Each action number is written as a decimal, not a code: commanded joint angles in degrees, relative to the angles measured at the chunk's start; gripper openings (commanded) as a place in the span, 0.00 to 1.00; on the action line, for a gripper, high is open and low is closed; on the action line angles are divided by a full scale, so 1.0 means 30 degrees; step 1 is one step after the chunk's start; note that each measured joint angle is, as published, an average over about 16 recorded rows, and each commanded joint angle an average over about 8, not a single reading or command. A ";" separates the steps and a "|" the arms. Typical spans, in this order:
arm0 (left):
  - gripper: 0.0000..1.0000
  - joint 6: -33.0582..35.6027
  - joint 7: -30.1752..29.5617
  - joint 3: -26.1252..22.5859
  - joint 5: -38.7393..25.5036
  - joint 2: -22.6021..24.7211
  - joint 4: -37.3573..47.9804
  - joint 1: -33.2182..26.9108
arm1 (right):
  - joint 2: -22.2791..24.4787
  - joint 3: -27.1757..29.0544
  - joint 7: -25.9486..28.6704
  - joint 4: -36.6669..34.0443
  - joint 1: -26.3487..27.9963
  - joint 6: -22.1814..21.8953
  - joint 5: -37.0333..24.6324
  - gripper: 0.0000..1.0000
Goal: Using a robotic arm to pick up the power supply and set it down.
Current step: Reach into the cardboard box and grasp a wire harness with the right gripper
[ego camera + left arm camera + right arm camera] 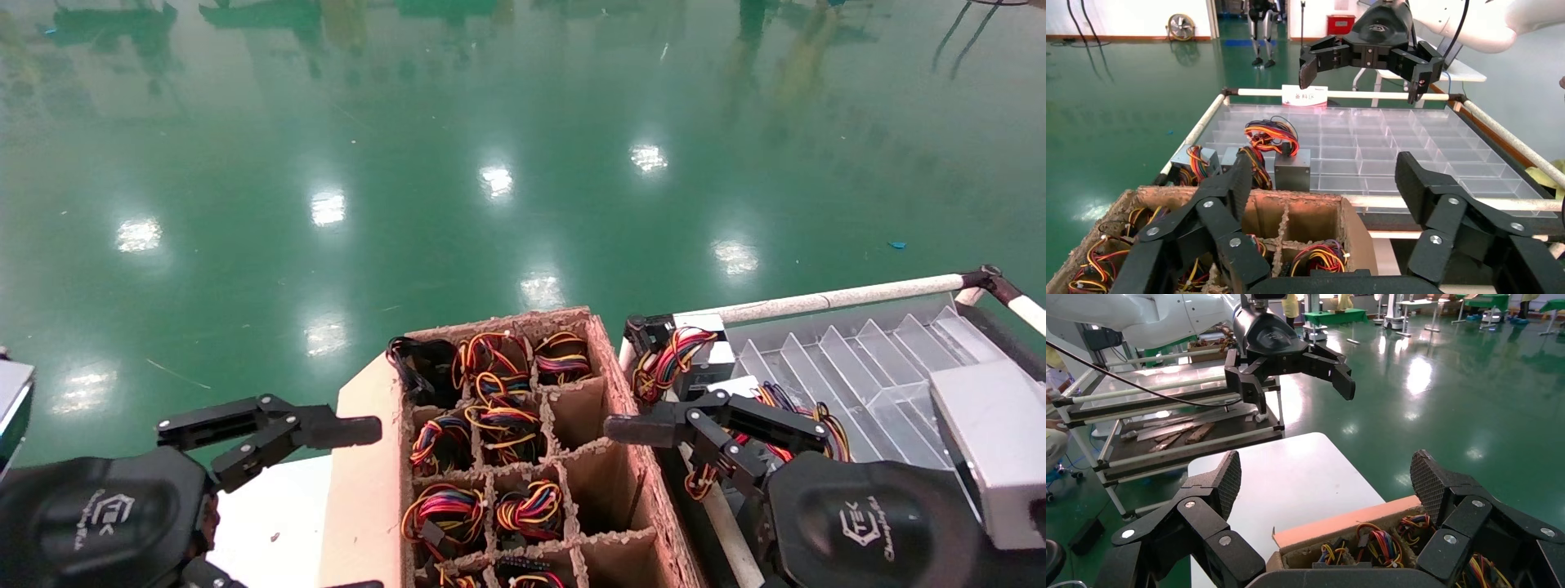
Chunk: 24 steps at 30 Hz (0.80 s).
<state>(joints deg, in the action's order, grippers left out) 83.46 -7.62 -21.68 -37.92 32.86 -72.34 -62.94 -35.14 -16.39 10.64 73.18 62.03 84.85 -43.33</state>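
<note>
Silver-grey power supplies (pixel 712 353) (pixel 1292 168) with red, yellow and orange wire loops stand in the far-left corner of a clear divided tray (pixel 858 359) (pixel 1389 147). Between my arms is a brown cardboard box (pixel 621 392) (pixel 1355 229) (pixel 1340 522) with divider cells; several hold wire bundles (pixel 445 510) whose metal boxes are hidden. My right gripper (pixel 625 514) (pixel 1327 481) hovers open and empty over the box's right wall. My left gripper (pixel 364 506) (pixel 1324 184) hangs open and empty over the box's left flap. Each wrist view shows the other gripper farther off.
The tray rests on a cart framed by white pipes (pixel 833 298) (pixel 1364 94). A white table (pixel 1291 478) (pixel 270 523) lies left of the box. A metal shelf rack (pixel 1168 438) stands beyond the table. Glossy green floor (pixel 490 163) surrounds everything.
</note>
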 commanded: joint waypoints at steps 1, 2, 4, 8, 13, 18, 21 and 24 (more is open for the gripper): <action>0.00 0.0000 0.0000 0.0000 0.0000 0.0000 0.0000 0.0000 | 0.0040 0.0045 -0.0019 0.0028 -0.0066 0.0048 0.0108 1.00; 0.00 0.0000 0.0000 0.0000 0.0000 0.0000 0.0000 0.0000 | 0.0016 -0.0023 -0.0034 -0.0037 0.0021 -0.0099 -0.0158 1.00; 0.00 0.0000 0.0000 0.0000 0.0000 0.0000 0.0001 -0.0001 | -0.0130 -0.0243 -0.0028 -0.0239 0.0340 -0.0470 -0.0871 1.00; 0.00 0.0001 0.0001 -0.0001 0.0000 0.0000 0.0002 -0.0002 | -0.0838 -0.0981 0.0034 -0.0915 0.1547 -0.1381 -0.2905 1.00; 0.00 0.0002 0.0001 -0.0002 0.0001 0.0000 0.0003 -0.0002 | -0.2281 -0.2324 -0.0011 -0.2133 0.3660 -0.2443 -0.6162 1.00; 0.00 0.0002 0.0002 -0.0003 0.0001 0.0000 0.0003 -0.0003 | -0.3928 -0.3714 -0.0475 -0.3942 0.5555 -0.3299 -0.9295 1.00; 0.00 0.0002 0.0002 -0.0003 0.0001 0.0000 0.0003 -0.0003 | -0.4846 -0.4420 -0.1018 -0.5092 0.6484 -0.3831 -1.0926 1.00; 0.00 0.0002 0.0002 -0.0004 0.0002 0.0000 0.0003 -0.0003 | -0.5656 -0.5145 -0.1512 -0.6018 0.7319 -0.4618 -1.2747 1.00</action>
<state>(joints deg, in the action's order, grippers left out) 83.47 -7.61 -21.69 -37.91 32.86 -72.33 -62.95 -51.93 -31.68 6.57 55.65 83.62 70.63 -81.37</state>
